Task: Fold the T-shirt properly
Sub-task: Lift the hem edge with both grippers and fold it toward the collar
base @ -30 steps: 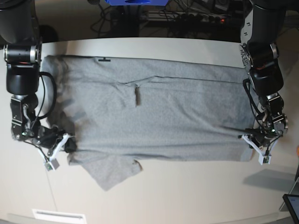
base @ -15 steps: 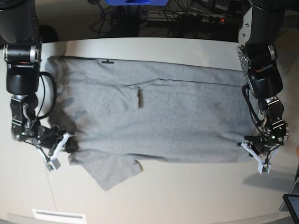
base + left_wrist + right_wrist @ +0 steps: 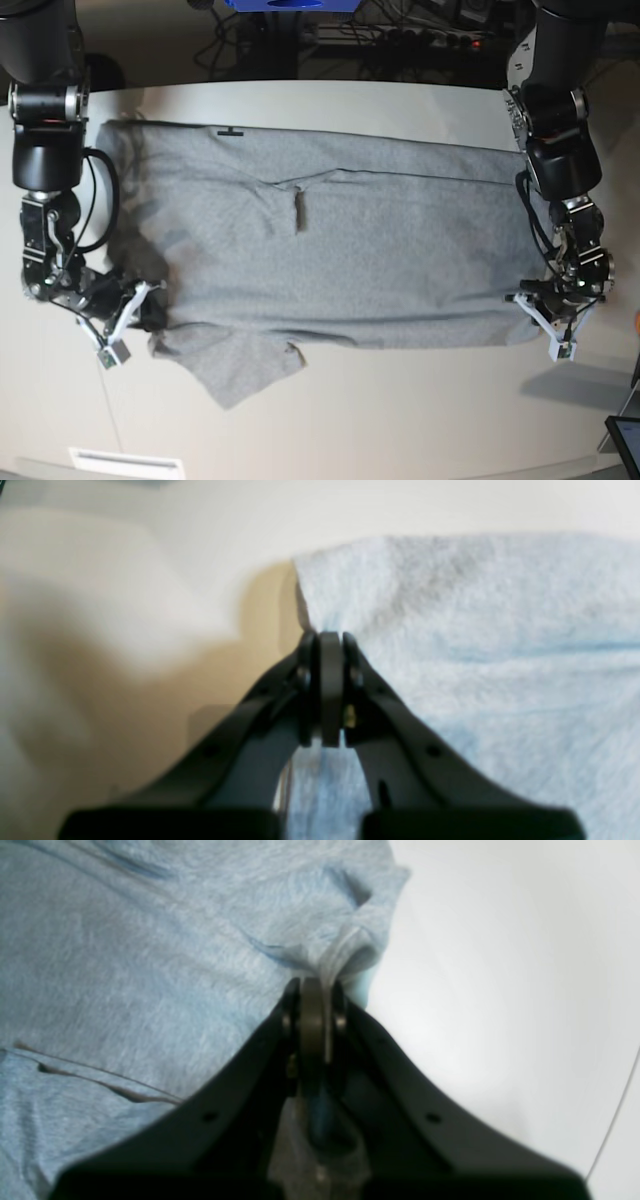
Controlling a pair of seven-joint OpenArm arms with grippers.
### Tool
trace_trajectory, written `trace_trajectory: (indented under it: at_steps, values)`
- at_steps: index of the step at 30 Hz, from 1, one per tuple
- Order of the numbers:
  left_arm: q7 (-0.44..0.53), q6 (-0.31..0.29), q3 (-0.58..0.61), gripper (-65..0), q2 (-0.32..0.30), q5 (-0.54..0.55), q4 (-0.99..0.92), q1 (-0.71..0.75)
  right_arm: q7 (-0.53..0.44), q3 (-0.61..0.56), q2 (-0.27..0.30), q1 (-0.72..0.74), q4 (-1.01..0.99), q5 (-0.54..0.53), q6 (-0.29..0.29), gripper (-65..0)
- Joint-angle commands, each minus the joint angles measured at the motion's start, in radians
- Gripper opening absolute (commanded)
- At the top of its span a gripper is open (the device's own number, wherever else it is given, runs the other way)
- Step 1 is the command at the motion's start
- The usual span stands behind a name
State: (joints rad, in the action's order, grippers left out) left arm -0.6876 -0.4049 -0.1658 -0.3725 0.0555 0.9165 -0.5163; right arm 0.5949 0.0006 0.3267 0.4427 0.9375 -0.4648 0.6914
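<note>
The heather-grey T-shirt [image 3: 340, 250] lies spread wide across the white table [image 3: 400, 420], plain side up, with one sleeve [image 3: 245, 368] sticking out toward the near edge. On the base view's right, my left gripper [image 3: 537, 303] is shut on the shirt's corner. The left wrist view shows that gripper [image 3: 330, 637] with its jaws pressed together at the fabric's edge [image 3: 450, 630]. My right gripper [image 3: 148, 305], on the base view's left, is shut on the shirt's opposite end. In the right wrist view, a bunched fold [image 3: 345, 955] runs into the closed right gripper [image 3: 312, 985].
Cables and a power strip [image 3: 400, 40] lie behind the table's far edge, beside a blue object [image 3: 290, 4]. A dark screen corner [image 3: 626, 440] sits at the near right, and a white label [image 3: 125, 462] at the near left.
Both grippers have risen slightly while keeping their hold, and the shirt's ends moved a little with them.
</note>
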Motion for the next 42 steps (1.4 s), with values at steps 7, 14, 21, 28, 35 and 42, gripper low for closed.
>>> trace_trajectory:
  at_steps: [7,14,21,28,35,42]
  values:
    - [-0.013,0.004,-0.01,-65.0,-0.029,0.007,0.118,0.015,-0.023,0.008,0.024,0.003,0.019,-0.016,0.007,-65.0]
    - [-0.022,0.004,-0.005,-65.0,-0.033,0.007,0.148,0.046,-0.023,0.04,0.028,-0.04,0.097,-0.016,0.007,-65.0]
    - [-0.027,0.004,-0.01,-65.0,-0.03,0.007,0.164,0.054,0.017,0.075,0.027,-0.071,0.171,-0.016,0.007,-65.0]
    - [-0.071,0.004,-0.01,-65.0,-0.03,0.007,0.298,0.106,0.02,0.075,0.028,-0.092,0.193,-0.016,0.007,-65.0]
    - [-0.071,0.004,-0.011,-65.0,-0.032,0.007,0.339,0.167,0.038,0.075,0.028,-0.101,0.193,-0.016,0.007,-65.0]
    - [-0.071,0.004,-0.011,-65.0,-0.033,-0.001,0.373,0.215,0.118,0.075,0.028,-0.101,0.193,-0.016,0.007,-65.0]
